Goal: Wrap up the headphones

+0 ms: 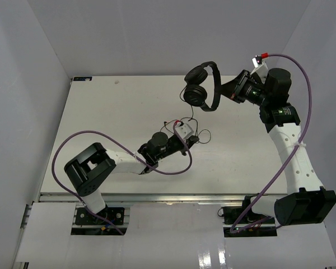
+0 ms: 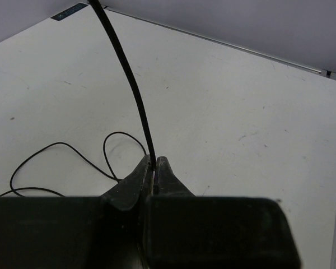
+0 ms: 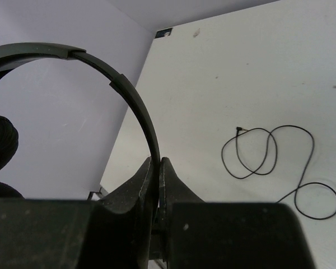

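Note:
The black headphones (image 1: 203,85) hang in the air over the table's far middle. My right gripper (image 1: 224,89) is shut on their thin headband (image 3: 131,98), which curves up and left out of the jaws, and one earcup (image 3: 0,140) shows at the left edge. The thin black cable (image 1: 191,114) drops from the earcups to my left gripper (image 1: 189,134), which sits low over the table. In the left wrist view the cable (image 2: 130,75) runs in a slack curve from the top of the frame into the jaws of the left gripper (image 2: 154,162), which are shut on it. Loose cable loops (image 3: 269,151) lie on the table.
My left arm's thick purple cable (image 1: 173,171) loops over the table near its wrist. The right arm's purple cable (image 1: 302,78) arcs beside the right wall. White walls close in the table (image 1: 101,112) on three sides. A small dark label (image 1: 81,79) marks the far left corner.

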{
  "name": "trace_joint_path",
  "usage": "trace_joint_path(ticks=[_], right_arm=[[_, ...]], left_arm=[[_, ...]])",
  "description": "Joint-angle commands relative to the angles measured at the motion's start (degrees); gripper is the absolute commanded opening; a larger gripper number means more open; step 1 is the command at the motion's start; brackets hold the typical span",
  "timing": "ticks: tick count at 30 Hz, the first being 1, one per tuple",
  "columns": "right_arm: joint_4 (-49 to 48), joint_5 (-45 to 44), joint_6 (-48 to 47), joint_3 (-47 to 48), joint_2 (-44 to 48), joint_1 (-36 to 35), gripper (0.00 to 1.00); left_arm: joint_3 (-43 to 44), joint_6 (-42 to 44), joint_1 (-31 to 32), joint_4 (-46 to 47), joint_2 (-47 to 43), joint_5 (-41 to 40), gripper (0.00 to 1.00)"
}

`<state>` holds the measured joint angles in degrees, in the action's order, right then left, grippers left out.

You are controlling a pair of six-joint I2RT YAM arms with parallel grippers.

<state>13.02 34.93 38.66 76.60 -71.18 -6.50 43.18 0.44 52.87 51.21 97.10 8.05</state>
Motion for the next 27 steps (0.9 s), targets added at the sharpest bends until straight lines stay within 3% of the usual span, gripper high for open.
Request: trace_joint_path(ticks=[1, 10, 21, 27], right_arm=[[4.0, -12.7, -0.3, 2.6, 1.4, 0.3, 0.08], [3.3, -26.8, -0.9, -2.3, 1.9, -0.2, 0.08], [-1.7, -45.6, -10.4, -8.9, -1.2, -3.6, 0.08], [-3.1, -42.7, -10.8, -10.9, -1.1, -3.8, 0.08]], left_arm=[[-1.0, -3.1, 1.7, -3.2, -3.2, 5.1, 0.0], [-8.8, -6.5, 10.1, -14.7, -10.8, 0.0, 0.0], [5.4, -6.4, 13.6, -46.6, -12.2, 2.0, 0.02], [10.6, -5.2, 14.1, -56.6, -11.0, 0.9, 0.03]])
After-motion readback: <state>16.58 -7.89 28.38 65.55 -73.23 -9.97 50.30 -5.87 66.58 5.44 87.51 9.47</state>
